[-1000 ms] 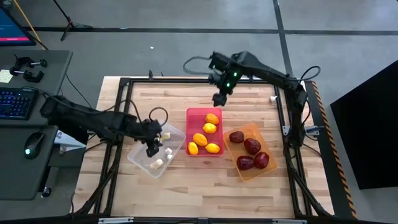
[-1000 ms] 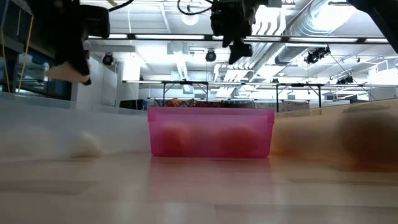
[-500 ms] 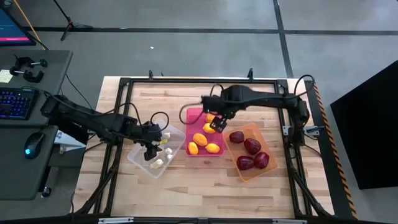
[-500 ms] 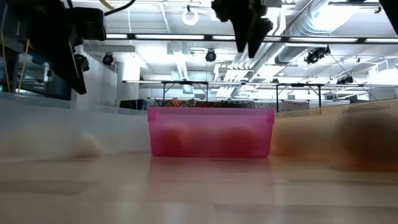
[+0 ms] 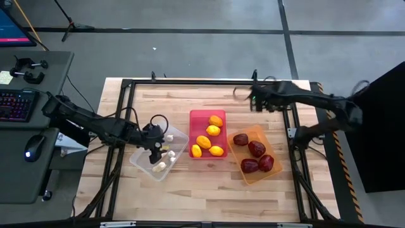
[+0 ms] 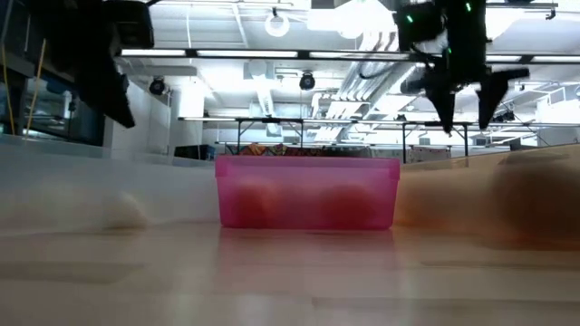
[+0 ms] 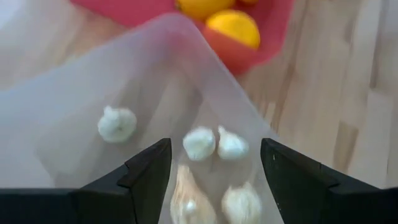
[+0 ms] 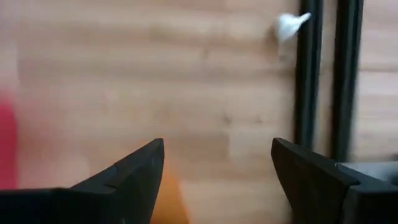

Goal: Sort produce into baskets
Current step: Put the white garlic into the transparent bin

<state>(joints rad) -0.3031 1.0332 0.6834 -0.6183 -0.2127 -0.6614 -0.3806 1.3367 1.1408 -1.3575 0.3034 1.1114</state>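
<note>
A garlic bulb (image 8: 288, 25) by the table's frame shows only past the right hand (image 8: 217, 180), spread and empty.

I moved the right gripper (image 5: 255, 101) away from above the red-pink basket (image 5: 197, 116), out toward the table's far right side, its fingers spread. I lowered the left gripper (image 5: 155, 154) slightly over the clear basket (image 5: 140, 162).

Wooden table (image 5: 209, 190) in a black frame (image 5: 190, 82), side desk with keyboard (image 5: 16, 104), mouse (image 5: 31, 147)
</note>
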